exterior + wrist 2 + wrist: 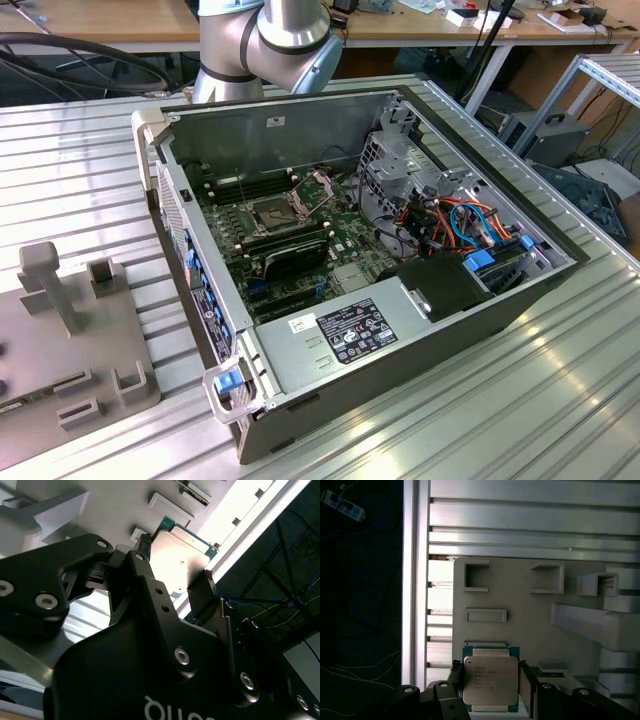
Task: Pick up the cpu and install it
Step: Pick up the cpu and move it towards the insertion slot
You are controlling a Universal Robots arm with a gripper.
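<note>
Holding now: In the first wrist view the gripper has its two black fingers pulled in narrow on the cpu, one on each side. They look like they touch its edges.
Where the cpu is: It sits between the fingers, over the pale grey tray that has little walled pockets. I cannot tell if it rests on the tray or is lifted a bit off it.
Look of the cpu: It is a small flat square with a dull silver lid and a thin green rim around it.
Weight: It is most likely very light, so a soft squeeze should be enough.
Stiffness: It looks hard and flat and should not bend.
Slipperiness: The metal lid looks smooth and the edges are thin, so there is not much for the fingers to grip. A tilt could let it slide out.
Breakable: Yes, I think so. A drop, a hard pinch or a bump on a corner could hurt it.
Best place to hold: Two facing edges, near the middle of each, with the chip kept level.
Socket: In the exterior view the dark square socket sits on the green board inside the open computer case.
Job so far: The pick-up has begun, and the install looks not yet done.
</note>
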